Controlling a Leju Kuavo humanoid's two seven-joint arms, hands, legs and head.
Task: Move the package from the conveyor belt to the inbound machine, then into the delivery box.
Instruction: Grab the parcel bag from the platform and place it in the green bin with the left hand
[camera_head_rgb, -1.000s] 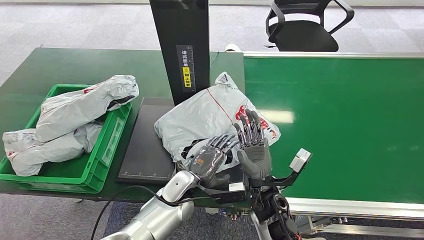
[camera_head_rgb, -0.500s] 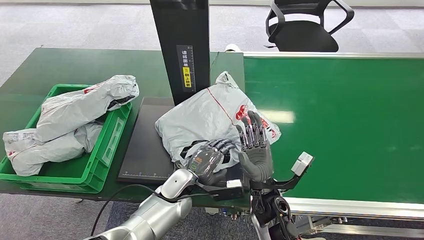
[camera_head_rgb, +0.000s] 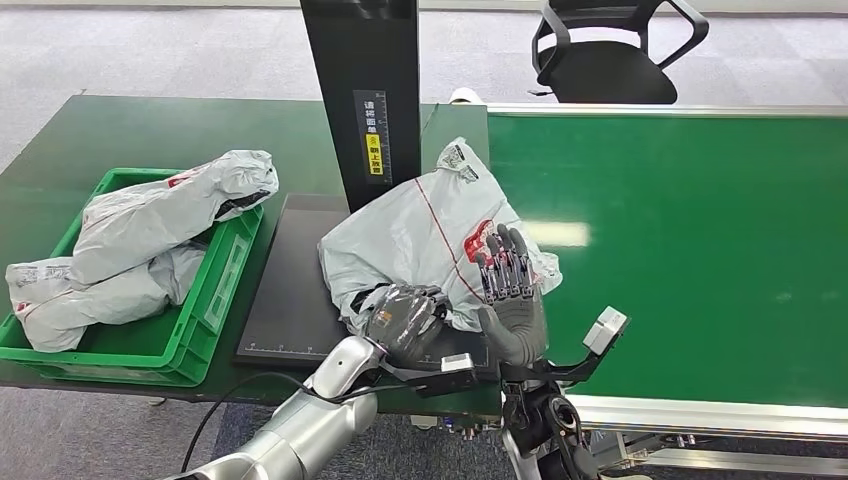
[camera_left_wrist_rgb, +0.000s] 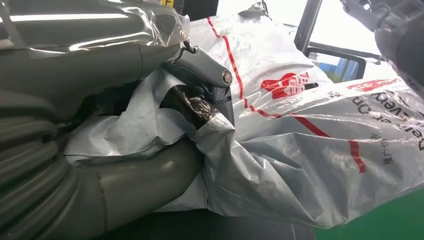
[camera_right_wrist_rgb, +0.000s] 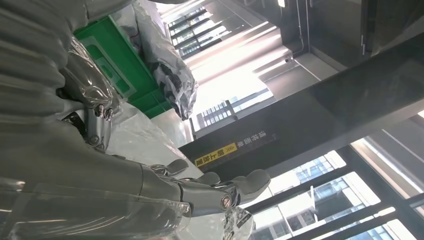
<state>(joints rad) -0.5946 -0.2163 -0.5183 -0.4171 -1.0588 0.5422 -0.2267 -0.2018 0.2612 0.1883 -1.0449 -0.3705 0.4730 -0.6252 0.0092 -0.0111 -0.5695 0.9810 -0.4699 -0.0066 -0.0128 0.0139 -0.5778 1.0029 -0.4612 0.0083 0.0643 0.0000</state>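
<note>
Package was the grey plastic mailer bag with the red print, lying mostly on the black scanner plate at the foot of the tall black post, with its right end still hanging over the edge of the green conveyor belt. So it was about halfway across to the inbound machine, not properly on it yet.

Left hand had its fingers curled tight into the near edge of the bag. From the wrist camera you could see the plastic bunched up between thumb and fingers, so that one was definitely gripping. Right hand was flat and open, fingers spread, palm clear of the bag, neither pushing nor holding.

Compared with a second earlier, the bag had shifted a bit right at its left edge and bunched up taller, its top corner poking higher beside the post. The left hand had stayed at about the same spot and closed down harder. Looked to me like the drag onto the plate still needed more travel before the whole bag sat on the black plate.

Green crate off to the left already had two other bags piled in it, one drooping over the side.
</note>
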